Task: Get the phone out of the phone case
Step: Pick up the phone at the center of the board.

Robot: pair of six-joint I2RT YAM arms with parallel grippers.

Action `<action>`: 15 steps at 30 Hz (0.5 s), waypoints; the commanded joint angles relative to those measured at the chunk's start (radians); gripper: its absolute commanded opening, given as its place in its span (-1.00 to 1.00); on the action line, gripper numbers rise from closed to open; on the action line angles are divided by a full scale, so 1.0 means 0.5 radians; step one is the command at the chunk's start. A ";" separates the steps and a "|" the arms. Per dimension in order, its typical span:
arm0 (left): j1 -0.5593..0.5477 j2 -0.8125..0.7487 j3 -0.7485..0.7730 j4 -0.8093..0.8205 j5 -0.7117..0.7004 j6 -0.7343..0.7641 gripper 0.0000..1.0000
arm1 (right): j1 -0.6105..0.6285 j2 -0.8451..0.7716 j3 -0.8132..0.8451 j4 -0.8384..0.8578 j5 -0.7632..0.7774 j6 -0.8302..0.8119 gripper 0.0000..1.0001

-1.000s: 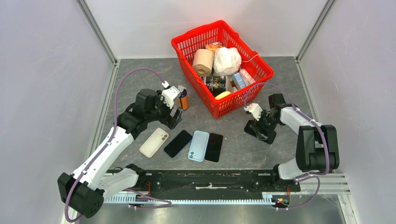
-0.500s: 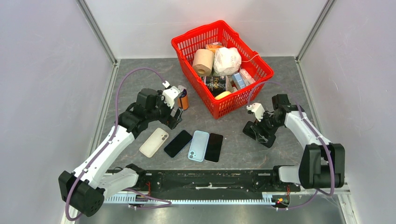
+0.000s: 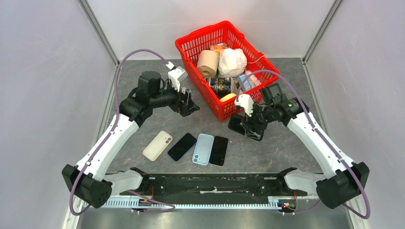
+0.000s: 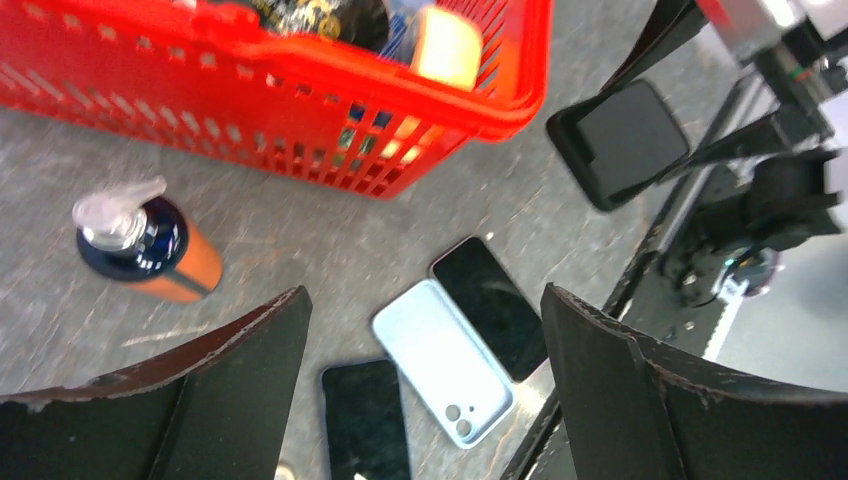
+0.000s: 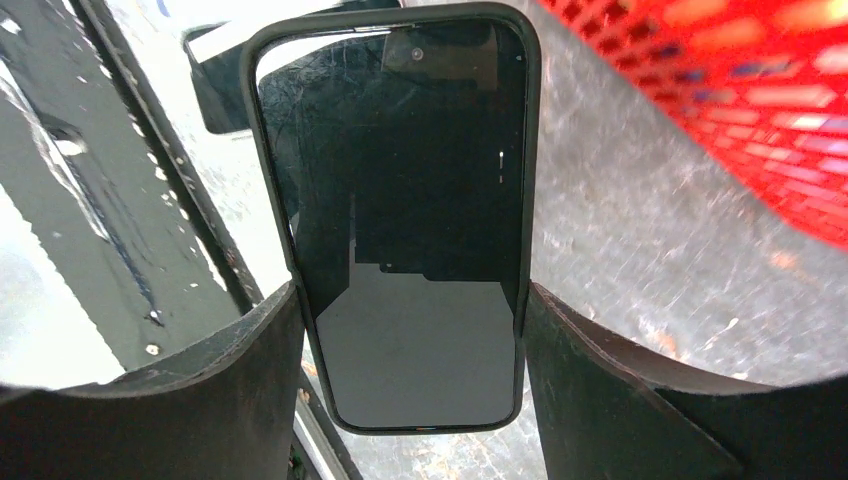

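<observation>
Black case with the phone seated in it sits between the fingers of the right claw, which pinches its two long edges, with the red basket just beyond that claw, to its left. Left claw hangs spread wide and empty, the cased phone ahead of it, well apart. We judge the hold-and-present step is in hand. Next, the left claw must close in and take hold of the cased phone, and then the right lets go.

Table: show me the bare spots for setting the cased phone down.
Bare: the table right of the phone row, out to its right edge; also its far-left corner beside the red basket. Crowded: the phone row and around the bottle.
</observation>
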 commanded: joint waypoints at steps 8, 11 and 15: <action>-0.018 0.202 0.298 0.226 0.598 -0.677 0.78 | 0.391 0.146 0.773 -0.121 -0.087 0.278 -1.00; -0.022 0.245 0.325 0.366 0.713 -0.935 0.79 | 0.451 0.216 0.944 -0.143 -0.012 0.253 -1.00; -0.021 0.362 0.426 0.395 0.784 -1.156 0.77 | 0.514 0.316 1.155 -0.140 0.126 0.227 -1.00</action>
